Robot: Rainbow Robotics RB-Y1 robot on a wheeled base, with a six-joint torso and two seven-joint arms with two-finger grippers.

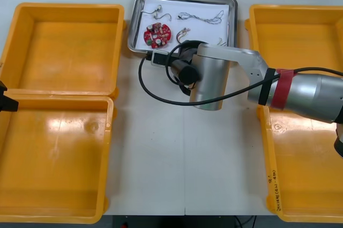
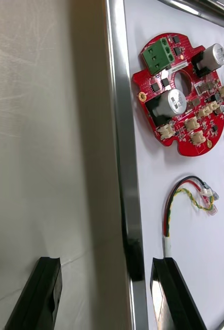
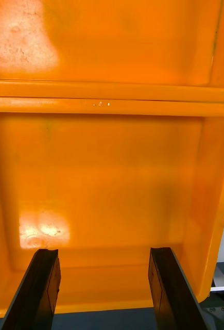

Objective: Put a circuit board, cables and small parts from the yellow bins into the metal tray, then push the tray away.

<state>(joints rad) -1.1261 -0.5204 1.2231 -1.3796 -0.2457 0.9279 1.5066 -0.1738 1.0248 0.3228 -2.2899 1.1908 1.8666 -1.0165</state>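
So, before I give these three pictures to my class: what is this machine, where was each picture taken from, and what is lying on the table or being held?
It is a robot with two arms. The wide picture looks steeply down from above the arms at a light table. The two upright pictures come from cameras on its wrists. Four yellow bins flank a metal tray, which holds a round red circuit board and some cables. The right end effector is open and straddles the tray's near rim, one finger over the table and one over the tray. The left end effector hangs open above a left-side bin. Neither holds anything.
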